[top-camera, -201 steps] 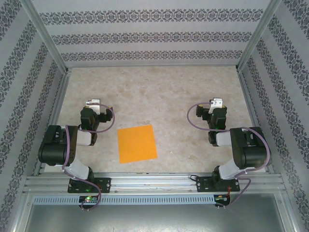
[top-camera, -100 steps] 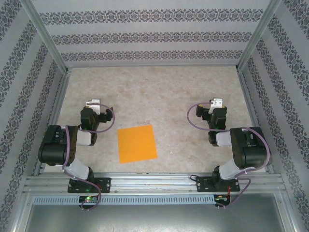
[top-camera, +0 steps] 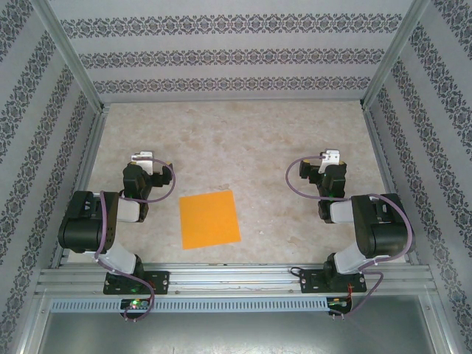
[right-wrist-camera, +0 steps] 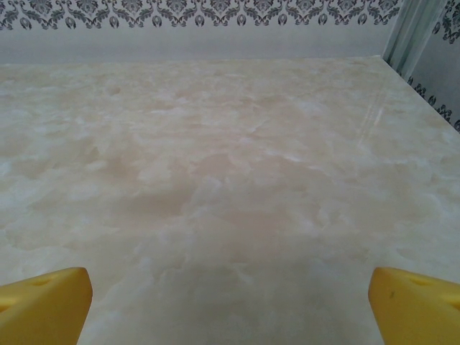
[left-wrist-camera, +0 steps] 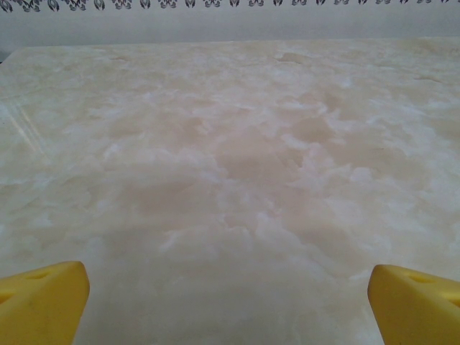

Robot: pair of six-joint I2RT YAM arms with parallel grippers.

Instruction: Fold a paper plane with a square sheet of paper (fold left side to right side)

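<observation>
Lying flat overhead, orange sheet; wrist views, marble table.

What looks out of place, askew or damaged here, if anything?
Nothing serious. The paper lies flat on the table, no tear or crease visible, only turned slightly against the near edge. The left gripper and right gripper stand open, apart from it.

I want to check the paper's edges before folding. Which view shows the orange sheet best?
Top external: the whole orange sheet lies flat, unfolded, all four edges visible. Both wrist cameras face marbled tabletop farther back, past their yellow fingertips.
</observation>
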